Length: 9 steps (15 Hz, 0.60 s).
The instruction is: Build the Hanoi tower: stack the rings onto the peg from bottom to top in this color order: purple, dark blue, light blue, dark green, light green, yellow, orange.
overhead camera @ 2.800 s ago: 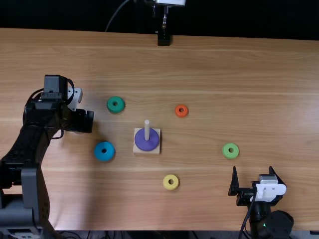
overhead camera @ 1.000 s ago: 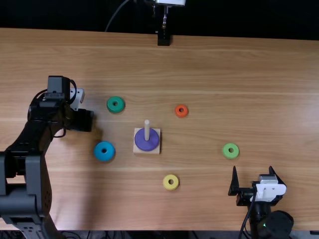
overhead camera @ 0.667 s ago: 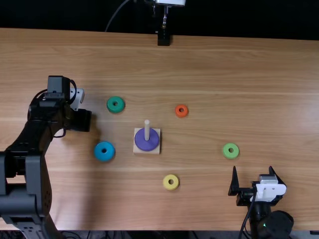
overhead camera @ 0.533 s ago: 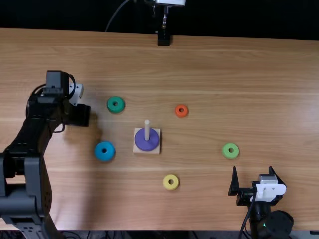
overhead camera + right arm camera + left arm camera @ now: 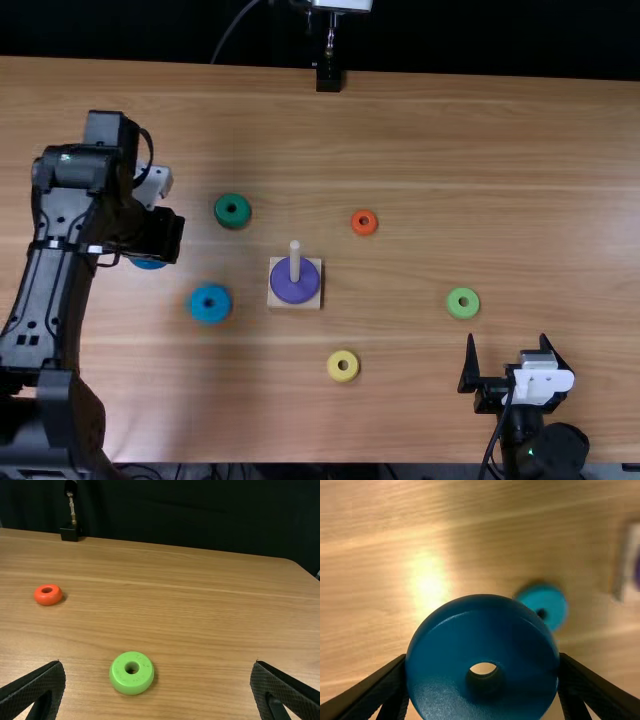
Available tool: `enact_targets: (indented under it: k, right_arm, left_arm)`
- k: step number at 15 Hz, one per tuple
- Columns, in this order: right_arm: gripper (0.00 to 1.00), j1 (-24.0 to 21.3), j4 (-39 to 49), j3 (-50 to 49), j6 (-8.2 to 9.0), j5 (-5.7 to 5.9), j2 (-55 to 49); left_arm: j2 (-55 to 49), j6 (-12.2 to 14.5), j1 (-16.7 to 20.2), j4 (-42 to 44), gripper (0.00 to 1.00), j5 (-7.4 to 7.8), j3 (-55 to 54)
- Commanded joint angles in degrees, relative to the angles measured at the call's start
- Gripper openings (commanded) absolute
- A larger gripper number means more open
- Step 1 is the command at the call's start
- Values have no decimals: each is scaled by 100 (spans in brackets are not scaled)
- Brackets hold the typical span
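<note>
Left tool [image 5: 482,657] gripping dark blue ring [image 5: 442,680], one of seven stacked.
Purple ring [image 5: 290,292] sits on peg [image 5: 295,261]. After dark blue: light blue ring [image 5: 200,313], dark green ring [image 5: 223,215], light green ring [image 5: 454,306], yellow ring [image 5: 334,371], orange ring [image 5: 356,227], loose on counter [image 5: 500,190]. Right tool [image 5: 157,662] wide, empty.

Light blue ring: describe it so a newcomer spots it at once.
In the top view, find the square base holding the peg and purple ring. The light blue ring lies on the table left of it, below the dark green ring in that view. It is brighter than the dark blue ring, which sits between the jaws of the left gripper.
</note>
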Motion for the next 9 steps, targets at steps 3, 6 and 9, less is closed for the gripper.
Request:
enact_targets:
  k: [3, 6, 9]
  right_arm:
    - [100, -65, -313, -396, 39, 51, -73]
    - [100, -65, -313, -396, 39, 51, -73]
    - [100, -65, -313, -396, 39, 51, -73]
  left_arm:
    - [-556, -233, -611, -32, 0, 67, 355]
    - [-565, -887, -1129, -32, 0, 67, 531]
    - [-503, -1109, -1525, -32, 0, 35, 917]
